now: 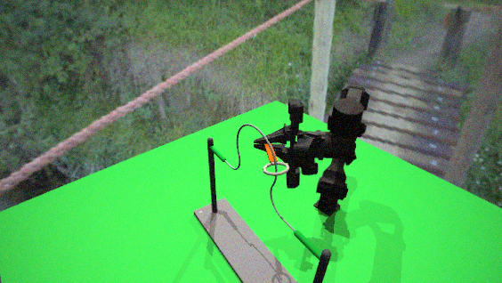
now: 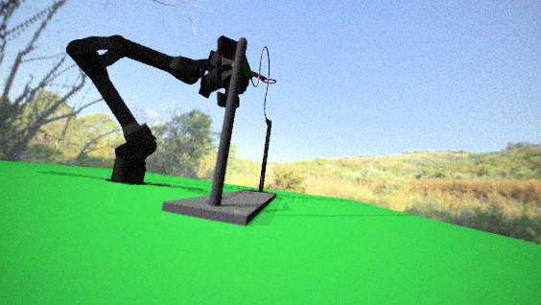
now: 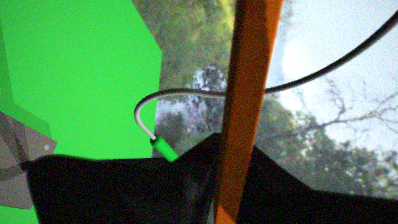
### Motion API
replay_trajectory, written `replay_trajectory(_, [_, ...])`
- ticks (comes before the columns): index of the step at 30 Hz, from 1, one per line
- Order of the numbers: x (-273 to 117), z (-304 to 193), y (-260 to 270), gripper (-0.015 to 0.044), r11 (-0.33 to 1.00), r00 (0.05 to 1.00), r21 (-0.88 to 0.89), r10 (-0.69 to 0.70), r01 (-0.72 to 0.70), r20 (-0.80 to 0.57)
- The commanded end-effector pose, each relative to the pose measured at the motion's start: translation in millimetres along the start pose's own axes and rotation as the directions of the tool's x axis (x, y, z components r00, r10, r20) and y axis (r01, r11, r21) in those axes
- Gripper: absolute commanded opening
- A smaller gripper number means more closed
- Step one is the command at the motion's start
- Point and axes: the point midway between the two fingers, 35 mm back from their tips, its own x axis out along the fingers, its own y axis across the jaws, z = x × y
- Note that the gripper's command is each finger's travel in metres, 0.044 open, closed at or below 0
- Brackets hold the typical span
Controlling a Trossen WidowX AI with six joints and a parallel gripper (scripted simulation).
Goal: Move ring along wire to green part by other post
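Observation:
The pale ring point(image 1: 269, 173) point(image 2: 274, 81) is around the thin grey wire point(image 1: 272, 196) point(image 3: 310, 79), on the stretch descending from the tall hump toward the near green part point(image 1: 307, 243). The ring looks nearly level in the top view; whether it touches the wire cannot be told. My gripper point(image 1: 258, 143) is shut on the orange handle point(image 1: 271, 153) point(image 2: 259, 76) point(image 3: 247, 100). The fingers are beside the hump, and the wire crosses behind the handle in the wrist view. The other green part point(image 1: 218, 153) point(image 3: 164, 148) is by the left post point(image 1: 213, 178).
The near post point(image 1: 321, 267) stands at the bottom of the top view. In the exterior view the left post point(image 2: 227, 125) partly hides my gripper, and the other post point(image 2: 265, 158) stands behind. Both posts rise from a grey base point(image 1: 236, 249) point(image 2: 192, 206).

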Motion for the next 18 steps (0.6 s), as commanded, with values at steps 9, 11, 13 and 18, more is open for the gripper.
replay_trajectory(9, [0.0,-2.0,-6.7,-0.015,0.985,0.994,-0.135,-0.11,0.112,0.022])
replay_trajectory(11, [0.0,-1.8,-7.7,-0.015,0.979,0.991,-0.158,-0.128,0.13,0.028])
replay_trajectory(13, [0.0,-1.7,-8.8,-0.015,0.972,0.989,-0.18,-0.145,0.149,0.034])
replay_trajectory(18, [-0.1,-1.2,-11.3,-0.015,0.953,0.981,-0.234,-0.186,0.193,0.051])
